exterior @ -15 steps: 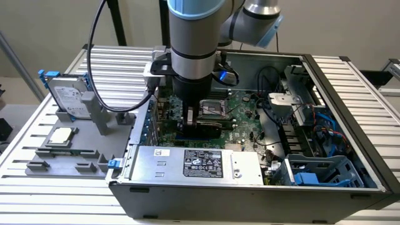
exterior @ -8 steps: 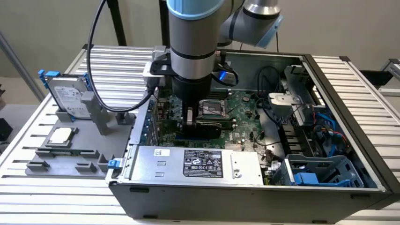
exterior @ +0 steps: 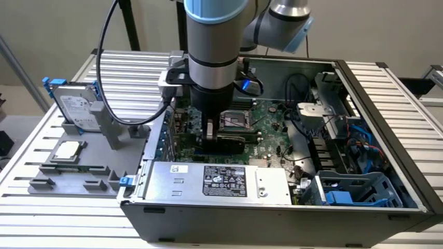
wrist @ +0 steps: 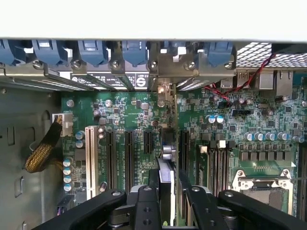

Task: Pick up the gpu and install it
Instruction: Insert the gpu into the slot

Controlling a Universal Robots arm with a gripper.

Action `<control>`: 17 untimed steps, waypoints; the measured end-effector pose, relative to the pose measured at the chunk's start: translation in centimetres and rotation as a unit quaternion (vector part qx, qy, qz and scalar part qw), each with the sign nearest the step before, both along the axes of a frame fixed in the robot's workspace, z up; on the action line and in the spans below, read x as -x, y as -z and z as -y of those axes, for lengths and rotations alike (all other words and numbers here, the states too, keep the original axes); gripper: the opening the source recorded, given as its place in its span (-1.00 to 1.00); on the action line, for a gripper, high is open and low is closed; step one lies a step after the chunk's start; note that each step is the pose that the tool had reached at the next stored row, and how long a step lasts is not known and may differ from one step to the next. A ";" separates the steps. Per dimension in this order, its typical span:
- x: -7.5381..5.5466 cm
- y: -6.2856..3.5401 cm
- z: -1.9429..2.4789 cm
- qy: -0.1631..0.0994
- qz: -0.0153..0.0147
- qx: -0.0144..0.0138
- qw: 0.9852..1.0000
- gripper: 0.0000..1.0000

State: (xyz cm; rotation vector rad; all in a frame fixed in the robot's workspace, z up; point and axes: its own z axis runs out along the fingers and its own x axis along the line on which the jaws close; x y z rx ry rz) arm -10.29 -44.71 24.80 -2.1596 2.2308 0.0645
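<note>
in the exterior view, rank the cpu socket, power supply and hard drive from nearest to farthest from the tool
1. cpu socket: on the motherboard, right beside the tool, which holds the gpu.
2. power supply: silver box at the case's front edge, just below the tool in the picture.
3. hard drive: outside the case, standing on the grey fixture at the exterior view's left.

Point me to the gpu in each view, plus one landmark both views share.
Exterior view: the gpu sits on edge under the gripper, low inside the open case, over the motherboard's slot area.
Wrist view: the gpu is seen edge-on between the gripper's fingers, standing among the expansion slots, its bracket end toward the case's rear wall.
Shared landmark: the empty CPU socket.
</note>
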 end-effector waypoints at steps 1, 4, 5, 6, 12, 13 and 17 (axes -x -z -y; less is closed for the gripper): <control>0.0 0.09 0.01 0.000 0.001 0.000 1.000 -1.00; 0.0 0.14 0.01 0.000 0.000 0.000 1.000 -1.00; 0.0 0.15 0.01 0.000 0.001 0.000 1.000 -1.00; 0.0 0.14 0.00 0.000 0.001 0.000 1.000 -1.00; 0.0 -1.84 -0.02 0.000 -0.001 -0.001 1.000 1.00; 0.0 -2.30 -0.02 0.000 -0.001 -0.001 1.000 1.00; 0.0 -4.13 -0.02 0.000 -0.001 -0.001 1.000 1.00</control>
